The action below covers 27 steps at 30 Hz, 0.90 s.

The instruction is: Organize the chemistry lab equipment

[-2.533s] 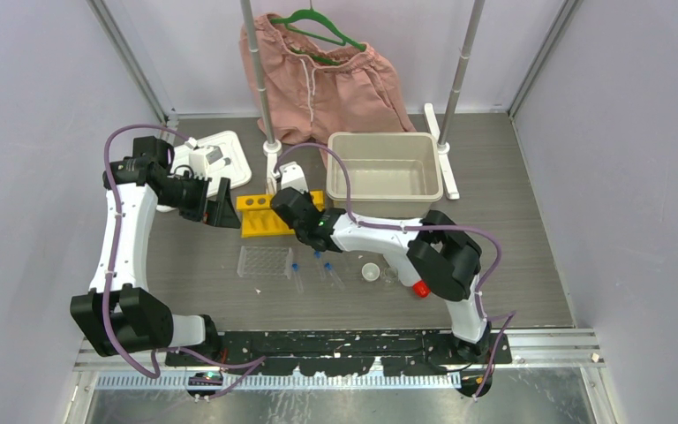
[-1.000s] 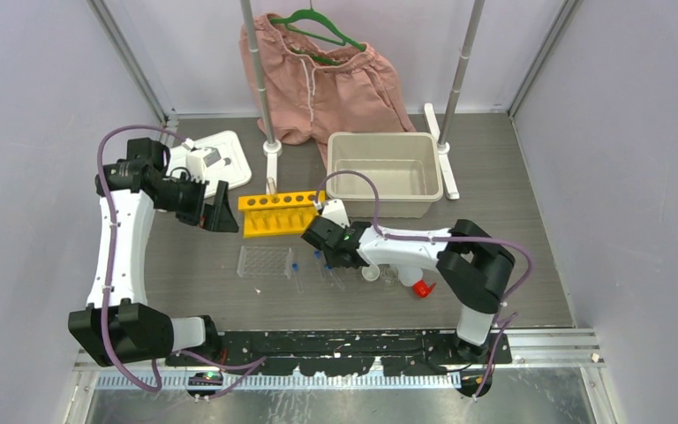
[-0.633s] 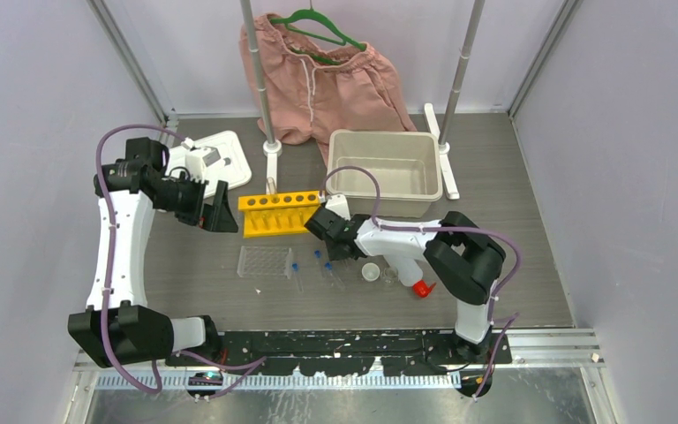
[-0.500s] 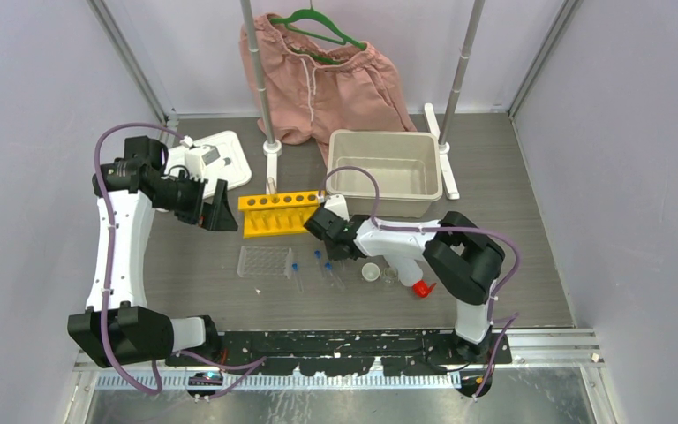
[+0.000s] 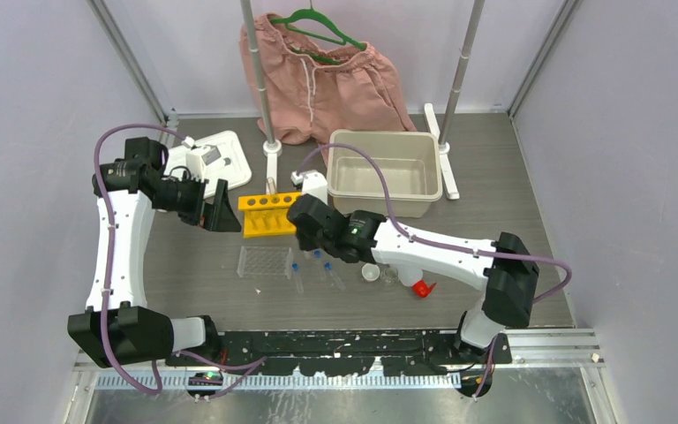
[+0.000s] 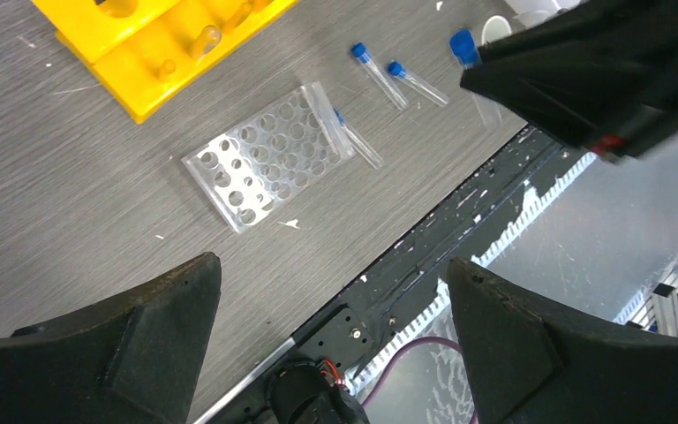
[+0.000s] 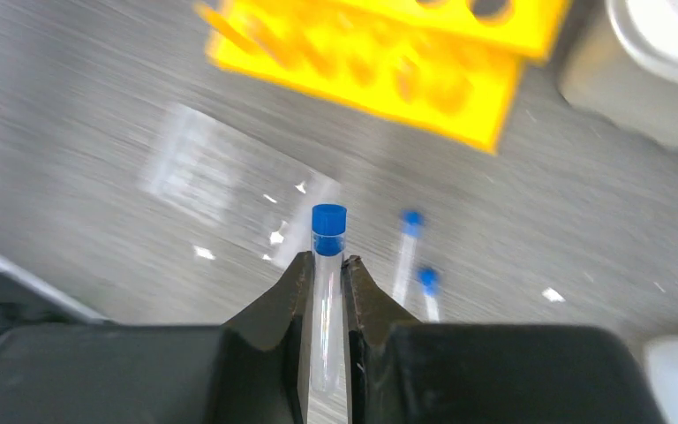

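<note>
My right gripper (image 7: 325, 261) is shut on a small clear blue-capped tube (image 7: 327, 265), held upright above the table; in the top view the right gripper (image 5: 305, 230) hangs just in front of the yellow holed tube rack (image 5: 269, 213). The held tube (image 6: 466, 47) also shows in the left wrist view. The clear grid rack (image 5: 263, 261) lies in front of the yellow rack, with three more tubes (image 5: 327, 268) beside it. A small white dish (image 5: 370, 272), a tiny beaker (image 5: 390, 276) and the red-capped squeeze bottle (image 5: 418, 286) sit under my right arm. My left gripper (image 5: 217, 212) is open and empty, left of the yellow rack.
A beige bin (image 5: 336, 174) stands behind the right arm. A white tray with a device (image 5: 216, 155) is at the back left. Pink shorts (image 5: 318, 75) hang between two poles (image 5: 260, 88) whose white bases rest on the table.
My right gripper went from the yellow rack down to the loose tubes, shut on one, and has lifted it back left toward the yellow rack. The left arm has barely moved.
</note>
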Each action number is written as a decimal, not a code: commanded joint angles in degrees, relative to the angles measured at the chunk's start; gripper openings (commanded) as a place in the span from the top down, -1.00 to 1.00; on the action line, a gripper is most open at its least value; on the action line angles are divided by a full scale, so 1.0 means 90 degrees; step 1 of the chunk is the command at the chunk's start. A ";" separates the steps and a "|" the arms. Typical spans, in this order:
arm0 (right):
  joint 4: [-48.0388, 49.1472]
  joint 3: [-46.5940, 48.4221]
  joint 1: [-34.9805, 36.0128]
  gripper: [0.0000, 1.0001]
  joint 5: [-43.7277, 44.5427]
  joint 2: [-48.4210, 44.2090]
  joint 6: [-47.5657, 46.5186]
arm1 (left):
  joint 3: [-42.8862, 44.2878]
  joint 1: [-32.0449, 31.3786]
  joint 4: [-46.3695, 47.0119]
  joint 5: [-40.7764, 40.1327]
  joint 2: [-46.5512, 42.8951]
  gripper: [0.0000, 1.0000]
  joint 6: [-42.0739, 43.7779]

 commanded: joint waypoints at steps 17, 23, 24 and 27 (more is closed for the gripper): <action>0.2274 0.2877 0.0264 0.99 -0.0501 0.1108 0.1271 | 0.0167 0.0033 -0.0297 0.1933 -0.0232 -0.32 0.0147; 0.2536 0.2814 0.0268 0.99 -0.0637 0.1118 0.1508 | 0.0106 0.0026 -0.0053 0.1836 -0.0044 -0.11 -0.0051; 0.2553 0.2813 0.0266 0.99 -0.0657 0.1122 0.1527 | 0.0094 0.0026 -0.0006 0.1818 -0.0024 -0.07 -0.0088; 0.2587 0.2824 0.0268 0.99 -0.0705 0.1166 0.1595 | 0.0075 0.0031 0.0058 0.1773 0.0009 0.04 -0.0125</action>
